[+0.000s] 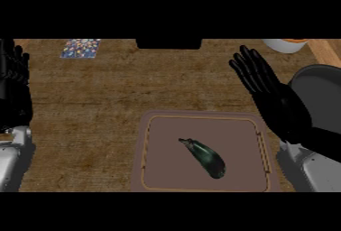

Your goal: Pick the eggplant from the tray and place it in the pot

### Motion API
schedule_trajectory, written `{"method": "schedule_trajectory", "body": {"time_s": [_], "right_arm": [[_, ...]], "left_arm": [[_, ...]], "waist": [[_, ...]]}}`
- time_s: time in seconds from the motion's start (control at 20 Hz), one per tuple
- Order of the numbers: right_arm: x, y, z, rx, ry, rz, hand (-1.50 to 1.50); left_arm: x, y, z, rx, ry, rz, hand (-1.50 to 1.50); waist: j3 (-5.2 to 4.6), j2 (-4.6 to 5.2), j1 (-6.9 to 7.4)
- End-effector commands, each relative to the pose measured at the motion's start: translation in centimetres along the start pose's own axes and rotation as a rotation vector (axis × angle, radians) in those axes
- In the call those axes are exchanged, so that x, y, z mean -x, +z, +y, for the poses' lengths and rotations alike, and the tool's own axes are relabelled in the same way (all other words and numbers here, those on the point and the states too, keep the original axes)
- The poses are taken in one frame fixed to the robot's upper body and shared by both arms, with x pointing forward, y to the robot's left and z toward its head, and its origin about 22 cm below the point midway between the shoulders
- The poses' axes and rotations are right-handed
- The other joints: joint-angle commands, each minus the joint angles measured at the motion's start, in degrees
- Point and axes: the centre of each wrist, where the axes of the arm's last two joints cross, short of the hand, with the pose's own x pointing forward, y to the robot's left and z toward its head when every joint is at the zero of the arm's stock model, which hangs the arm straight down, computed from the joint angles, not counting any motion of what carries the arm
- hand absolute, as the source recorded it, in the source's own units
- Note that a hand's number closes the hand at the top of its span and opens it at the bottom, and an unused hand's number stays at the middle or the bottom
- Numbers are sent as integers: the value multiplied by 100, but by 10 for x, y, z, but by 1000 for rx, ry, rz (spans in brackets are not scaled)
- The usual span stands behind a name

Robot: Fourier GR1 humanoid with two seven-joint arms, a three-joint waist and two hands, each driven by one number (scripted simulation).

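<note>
Eggplant (205,158): lying in tray (203,155), likely smooth, light; grasping mid-body looks best. Right hand (266,88) hovering flat-fingered beside tray, holding nothing.

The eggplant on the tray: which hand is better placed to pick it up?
Probably the right hand: it is open beside the tray, close to the eggplant and the pot. The left hand rests at the far left edge.

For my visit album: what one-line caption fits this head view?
Eggplant lying on the tray, both hands open: right hand beside the pot, left hand at the edge.
</note>
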Motion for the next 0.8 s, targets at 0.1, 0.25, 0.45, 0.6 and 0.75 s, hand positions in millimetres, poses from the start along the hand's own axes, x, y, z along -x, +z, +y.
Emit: {"method": "schedule_trajectory", "body": {"time_s": [0.1,0.25,0.45,0.6,0.75], "right_arm": [[-26,3,-59,-73,53,-129,150],[-35,-2,-86,-135,93,-253,150],[5,61,-94,142,502,149,-150],[28,77,-58,54,376,-43,-150],[16,89,-58,58,349,-111,-150]], "left_arm": [[21,35,-16,112,99,40,0],[39,71,-38,241,175,111,0],[54,93,-60,275,198,154,0],[63,109,-44,279,202,161,0],[62,114,-48,293,225,169,0]], "waist": [[37,80,-16],[42,108,72],[33,101,-113],[38,69,-36],[36,62,-56]]}}
